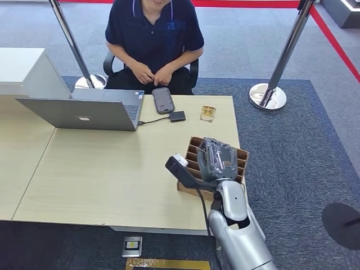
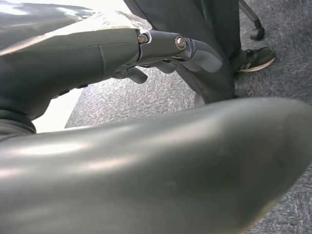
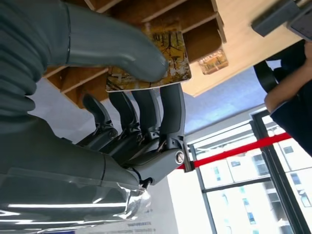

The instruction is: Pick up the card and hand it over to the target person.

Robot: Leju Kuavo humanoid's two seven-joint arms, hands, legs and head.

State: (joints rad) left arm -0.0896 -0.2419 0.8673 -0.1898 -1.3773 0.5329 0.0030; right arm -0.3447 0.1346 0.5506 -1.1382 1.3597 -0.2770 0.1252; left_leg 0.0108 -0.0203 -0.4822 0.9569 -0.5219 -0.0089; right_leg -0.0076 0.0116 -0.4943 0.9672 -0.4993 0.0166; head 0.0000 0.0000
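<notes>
Right hand [image 3: 147,105] pinches a card [image 3: 173,58] between thumb and fingers, above the slotted box [image 1: 242,160], lower right of the desk [image 1: 106,169].

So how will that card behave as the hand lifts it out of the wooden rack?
The card looks thin and flat, so probably stiff and light. Its glossy face may slip. The right hand pinches it between thumb and fingers, so it could pivot.

I see bare table [image 1: 106,169] left of the tray [image 1: 243,160]. Phone [image 1: 163,100], adapter [image 1: 177,116], laptop [image 1: 85,112] crowd the far edge.
</notes>
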